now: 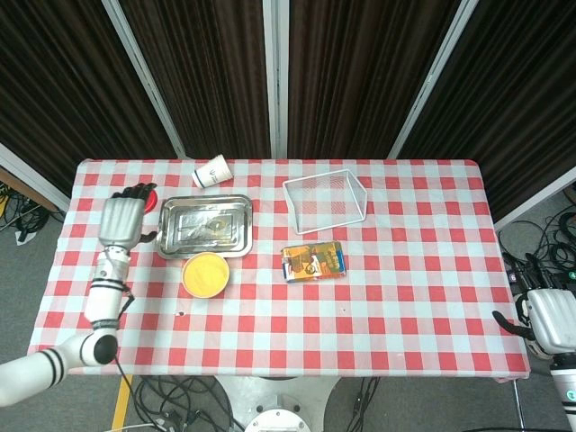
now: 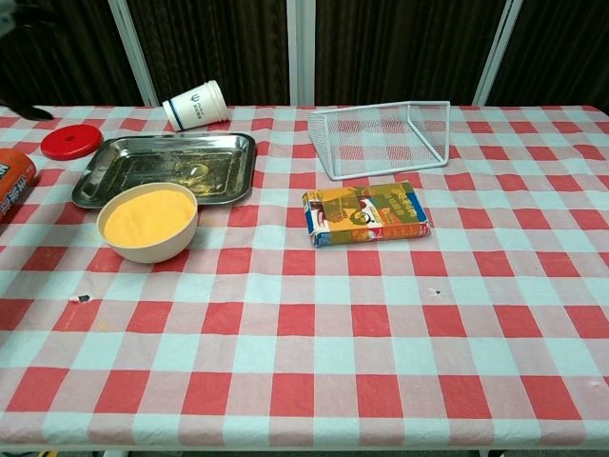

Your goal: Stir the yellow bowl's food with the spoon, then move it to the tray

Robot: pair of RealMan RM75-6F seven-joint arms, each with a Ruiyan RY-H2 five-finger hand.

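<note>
**Q:** so where are you at with the stir-and-move job?

**A:** Judging by how things lie, mostly wrapped up, I think. The small metal spoon (image 2: 193,172) is lying flat inside the rectangular steel tray (image 2: 240,171), bowl end near the tray's middle. It's hard to make out in the head view, and in the chest view too. The round yellow bowl of orange-yellow food (image 2: 148,223) sits on the red-and-white checked table (image 2: 314,324), just in front of the tray and not in it. If "it" means the spoon, the move looks done. If it means the bowl, that part is left. Whether the stirring really happened, I can't tell from the food's surface.

**Q:** and your hands?

**A:** My left robot hand (image 1: 120,219) is to the left of the tray, above the table's left side, fingers spread and holding nothing. It's near the flat red round lid (image 2: 72,142), though I can't tell if it touches it. My right robot hand (image 1: 551,313) hangs off the table's right edge, well apart from everything, fingers apart, empty too.
</note>
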